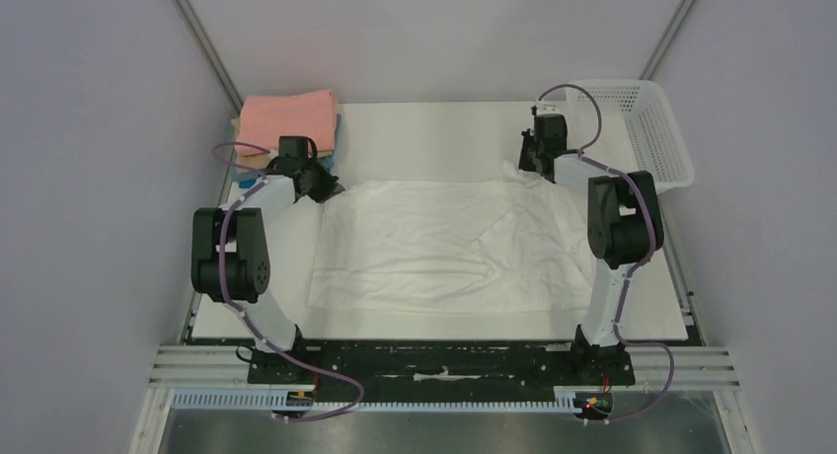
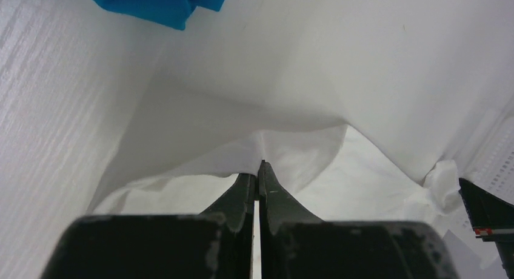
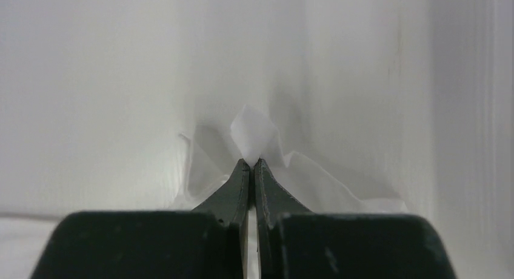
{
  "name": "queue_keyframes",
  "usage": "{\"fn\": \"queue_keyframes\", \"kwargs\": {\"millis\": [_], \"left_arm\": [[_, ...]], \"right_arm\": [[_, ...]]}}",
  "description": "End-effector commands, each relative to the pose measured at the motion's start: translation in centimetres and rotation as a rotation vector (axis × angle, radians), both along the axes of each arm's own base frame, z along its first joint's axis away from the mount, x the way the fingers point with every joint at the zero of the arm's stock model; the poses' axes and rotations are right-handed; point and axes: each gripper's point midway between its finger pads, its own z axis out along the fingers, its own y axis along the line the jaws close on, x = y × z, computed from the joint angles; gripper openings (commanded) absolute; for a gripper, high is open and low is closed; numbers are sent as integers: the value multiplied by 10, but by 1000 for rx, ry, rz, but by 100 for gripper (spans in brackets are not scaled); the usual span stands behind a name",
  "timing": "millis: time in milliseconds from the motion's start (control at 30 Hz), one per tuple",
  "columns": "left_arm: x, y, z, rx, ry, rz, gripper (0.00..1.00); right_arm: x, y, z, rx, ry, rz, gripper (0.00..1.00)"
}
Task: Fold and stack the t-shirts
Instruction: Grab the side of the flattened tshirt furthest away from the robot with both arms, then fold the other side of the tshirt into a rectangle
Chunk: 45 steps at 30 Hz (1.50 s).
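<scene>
Closest to the lens in the left wrist view, the left gripper [image 2: 260, 165] has its two dark fingers pressed together with only a hairline slit between them. A fold of the white t-shirt [image 2: 291, 147] is pinched at their tips. The cloth rises to a tent-like ridge at the tips and falls away on both sides of the jaws. Beyond the jaws and to their left, a bit of the bright blue shirt [image 2: 160, 3] shows at the top edge of that view.

From above, these jaws sit at the far left corner of the white t-shirt, which lies spread and wrinkled on the table [image 1: 434, 128] between the two grippers. Just behind the left jaws is a pile of folded shirts — the salmon pink shirt [image 1: 288, 111] on top, a tan shirt [image 1: 254, 161] edging out beneath it.

The right gripper [image 3: 251, 162] is likewise clamped shut on the white t-shirt, with a small peak of cloth standing up just past its tips. From above it holds the shirt's far right corner. The basket [image 1: 651, 128] — white mesh — lies just beyond these jaws and to their right.
</scene>
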Motion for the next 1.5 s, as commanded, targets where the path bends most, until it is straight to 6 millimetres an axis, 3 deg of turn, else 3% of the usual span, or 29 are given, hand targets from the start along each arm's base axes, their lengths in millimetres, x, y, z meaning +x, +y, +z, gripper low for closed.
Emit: {"fn": "queue_keyframes", "kwargs": {"millis": [0, 233, 467, 700, 1000, 1300, 1467], "left_arm": [[-9, -5, 25, -11, -78, -53, 2], [-35, -6, 36, -20, -113, -58, 2], [-65, -6, 38, -26, -122, -60, 2], [-99, 3, 37, 9, -127, -20, 2], [-121, 33, 42, 82, -125, 70, 2], [-139, 37, 24, 86, -48, 60, 2], [-146, 36, 18, 81, -51, 61, 2]], "right_arm": [[-19, 14, 49, 48, -136, 58, 0], [-83, 14, 63, 42, -159, 50, 0], [-146, 1, 79, 16, -190, 33, 0], [-199, -11, 78, -11, -163, 26, 0], [-242, -22, 84, -20, -150, 20, 0], [-267, -26, 88, -21, -113, 20, 0], [-285, -22, 77, -10, -44, 62, 0]]}}
